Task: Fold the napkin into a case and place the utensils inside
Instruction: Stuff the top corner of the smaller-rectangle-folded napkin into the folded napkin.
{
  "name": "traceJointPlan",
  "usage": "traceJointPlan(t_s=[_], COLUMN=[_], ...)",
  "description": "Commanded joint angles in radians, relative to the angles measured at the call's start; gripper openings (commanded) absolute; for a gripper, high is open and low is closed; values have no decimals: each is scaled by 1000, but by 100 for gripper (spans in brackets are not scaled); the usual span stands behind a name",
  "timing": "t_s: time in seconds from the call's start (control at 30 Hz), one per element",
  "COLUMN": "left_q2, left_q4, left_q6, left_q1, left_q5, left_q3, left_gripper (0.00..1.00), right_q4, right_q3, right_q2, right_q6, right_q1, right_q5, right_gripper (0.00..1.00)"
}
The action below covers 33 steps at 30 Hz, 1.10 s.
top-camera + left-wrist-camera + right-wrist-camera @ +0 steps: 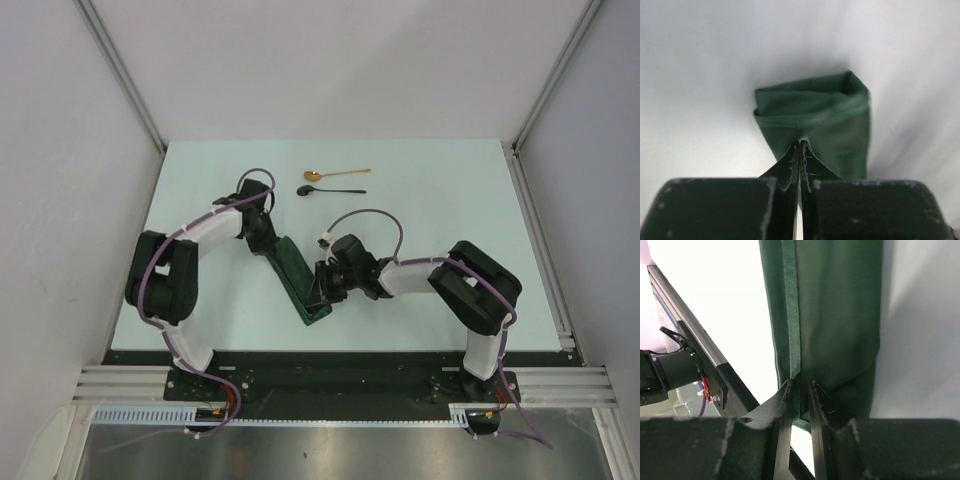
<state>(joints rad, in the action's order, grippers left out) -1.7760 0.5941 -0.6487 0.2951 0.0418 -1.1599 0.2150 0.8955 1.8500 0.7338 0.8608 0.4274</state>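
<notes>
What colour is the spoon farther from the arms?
The spoon is gold, clearest in the top view.

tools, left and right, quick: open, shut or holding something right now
left tool: shut and empty over the napkin, at its far end
right tool: slightly open at the napkin, at its near end

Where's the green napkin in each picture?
Top view: the napkin is a slanted strip in the middle.
Left wrist: centre, its end lying free beyond the left claw.
Right wrist: top middle, running down into the right claw.
Shared landmark: the white table under it.
</notes>
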Motion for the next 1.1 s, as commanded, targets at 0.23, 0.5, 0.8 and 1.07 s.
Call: traceJointPlan(t_s=[0.23, 0.5, 0.8, 1.07], left_q2=[181, 61, 21, -29], left_q4=[33, 90, 119, 102], left_q6=[55, 64, 73, 67], left_q1=[-1, -8, -7, -1], left_q5=[107, 9, -97, -88], left_q3=[-78, -152, -153, -147], left_gripper=[13, 20, 20, 18], right_q4=[-117, -152, -125, -82], right_q3=[275, 488, 606, 620], right_q2=[35, 196, 345, 388], right_q6=[-99, -90, -54, -31], right_q1=[-45, -104, -140, -138], right_q5=[11, -4, 31, 40], right_gripper=[26, 26, 11, 6])
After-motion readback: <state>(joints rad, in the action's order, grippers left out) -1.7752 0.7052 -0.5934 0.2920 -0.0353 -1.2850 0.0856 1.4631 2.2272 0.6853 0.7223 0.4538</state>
